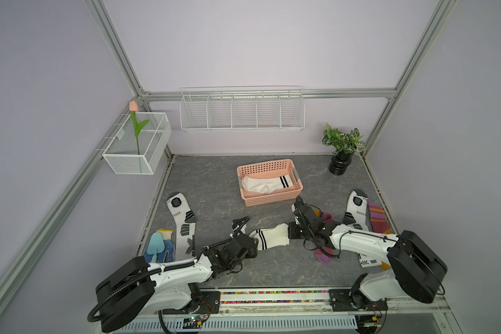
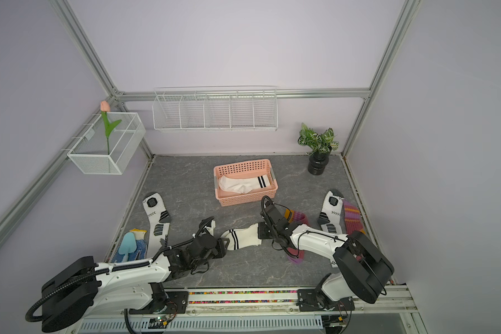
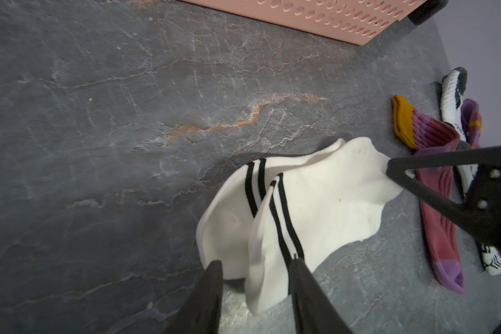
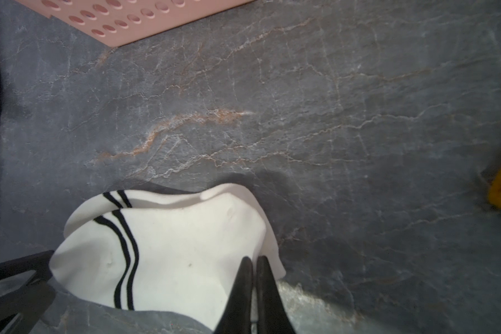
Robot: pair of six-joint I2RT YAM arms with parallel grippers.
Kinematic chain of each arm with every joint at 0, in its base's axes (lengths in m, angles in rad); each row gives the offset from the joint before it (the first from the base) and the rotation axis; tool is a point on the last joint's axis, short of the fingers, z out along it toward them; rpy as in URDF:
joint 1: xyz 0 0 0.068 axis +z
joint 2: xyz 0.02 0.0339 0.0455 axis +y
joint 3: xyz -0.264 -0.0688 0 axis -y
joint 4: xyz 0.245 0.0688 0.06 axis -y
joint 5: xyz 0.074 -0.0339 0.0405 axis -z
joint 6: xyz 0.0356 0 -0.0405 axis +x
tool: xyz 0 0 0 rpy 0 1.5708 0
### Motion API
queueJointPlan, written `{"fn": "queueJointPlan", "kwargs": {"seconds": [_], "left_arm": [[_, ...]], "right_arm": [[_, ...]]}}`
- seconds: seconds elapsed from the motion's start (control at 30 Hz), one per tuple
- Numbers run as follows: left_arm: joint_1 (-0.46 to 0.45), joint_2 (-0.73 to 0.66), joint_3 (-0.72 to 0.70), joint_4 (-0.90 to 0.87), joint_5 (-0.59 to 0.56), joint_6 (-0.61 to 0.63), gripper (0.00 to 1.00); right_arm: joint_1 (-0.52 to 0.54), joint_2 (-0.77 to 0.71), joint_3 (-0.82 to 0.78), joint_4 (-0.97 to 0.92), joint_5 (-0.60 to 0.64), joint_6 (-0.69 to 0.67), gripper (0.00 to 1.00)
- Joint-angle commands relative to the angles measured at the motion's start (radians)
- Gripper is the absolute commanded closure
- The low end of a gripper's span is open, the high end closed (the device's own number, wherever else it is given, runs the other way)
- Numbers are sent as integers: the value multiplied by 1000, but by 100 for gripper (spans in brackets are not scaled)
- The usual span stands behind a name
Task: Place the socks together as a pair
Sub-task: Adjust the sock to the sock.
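Note:
Two white socks with black cuff stripes [image 1: 272, 237] [image 2: 245, 237] lie stacked one on the other at the middle of the table. My right gripper [image 1: 290, 231] [image 4: 251, 258] is shut on their toe end. My left gripper [image 1: 252, 241] [image 3: 256, 261] stands open at the cuff end [image 3: 261, 277], with the cuff loose between its fingers. Another white striped sock [image 1: 265, 185] lies in the pink basket [image 1: 272, 199]. White sports socks lie at the left [image 1: 182, 219] and right [image 1: 355, 211]. A maroon sock [image 1: 376, 217] lies at the right, another [image 1: 326, 257] partly under my right arm.
A blue dotted glove [image 1: 168, 250] with a light blue trowel [image 1: 156, 244] on it lies at the front left. A potted plant [image 1: 340, 164] stands at the back right corner. White wire racks [image 1: 240, 115] hang on the back wall and on the left frame.

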Motion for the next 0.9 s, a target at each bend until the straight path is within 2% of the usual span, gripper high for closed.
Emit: {"fn": "queueJointPlan", "kwargs": {"seconds": [0.0,0.1,0.27,0.5,0.87], "left_arm": [[6,40,51,-15,-32,-1,62],[12,73,60,1,-32,-4,71],[18,33,88,-46,-40,15,100],[42,-59,82,-92,-71,51,100],[92,-10,78,-73,-28,67,100]], "right_arm": [[-5,-7,0,9,-16,1,93],[-5,-11,-3,9,-17,3,93],[-5,-38,-7,-6,-22,12,93],[-3,-88,0,-47,-44,25,93],[2,-52,1,-51,-40,27,93]]}}
